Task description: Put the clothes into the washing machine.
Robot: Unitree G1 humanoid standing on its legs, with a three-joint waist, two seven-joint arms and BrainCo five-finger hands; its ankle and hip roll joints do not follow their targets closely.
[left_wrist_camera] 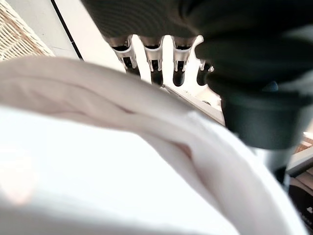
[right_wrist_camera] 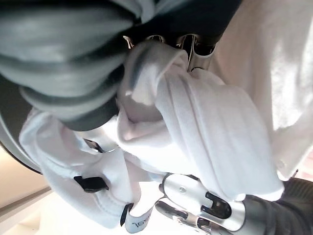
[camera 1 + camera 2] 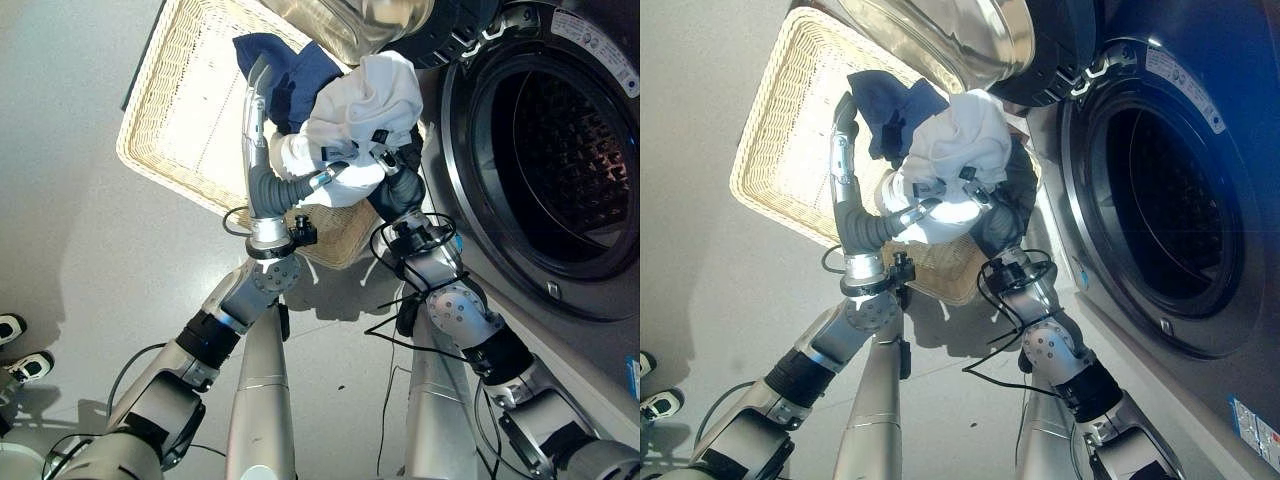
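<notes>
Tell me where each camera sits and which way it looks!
Left eye view: on the head, looking down at the basket, the washer, both arms, and the clothes held between the left hand and right hand.
Right eye view: beside it, same scene.
Left wrist view: on the left wrist, looking along its fingers over white cloth.
Right wrist view: on the right wrist, close on the white cloth, with the other hand's fingers.
All four share the white cloth.
</notes>
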